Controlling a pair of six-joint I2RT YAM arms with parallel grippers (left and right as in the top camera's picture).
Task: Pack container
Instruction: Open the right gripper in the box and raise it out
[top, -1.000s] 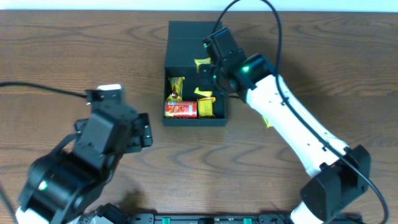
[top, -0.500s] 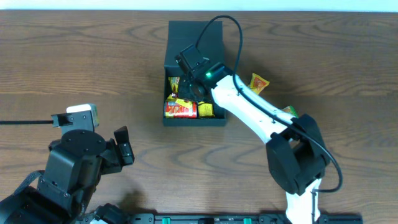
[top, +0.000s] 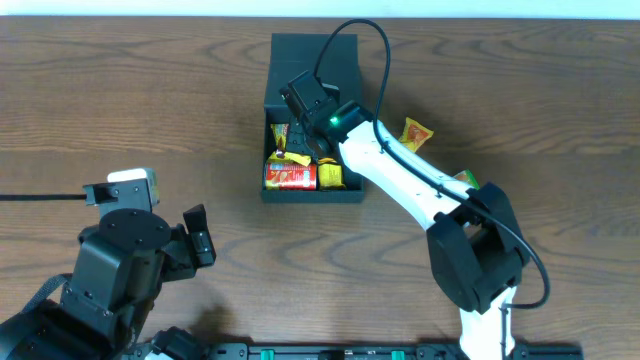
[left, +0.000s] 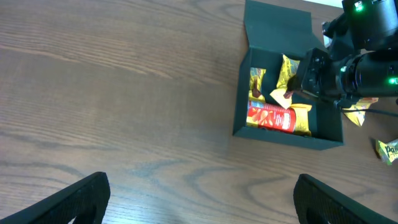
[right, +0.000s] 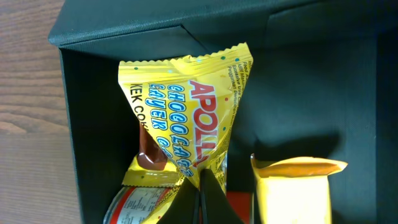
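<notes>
Two pincers | right pincer pinching yellow packet inside container, near one wall | left pincer wide, well apart.

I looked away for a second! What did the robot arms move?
The right gripper moved down into the container, shifting slightly left, pinching a yellow packet. The left gripper pulled back toward its base, open. The container, red can and other snacks stayed put.
</notes>
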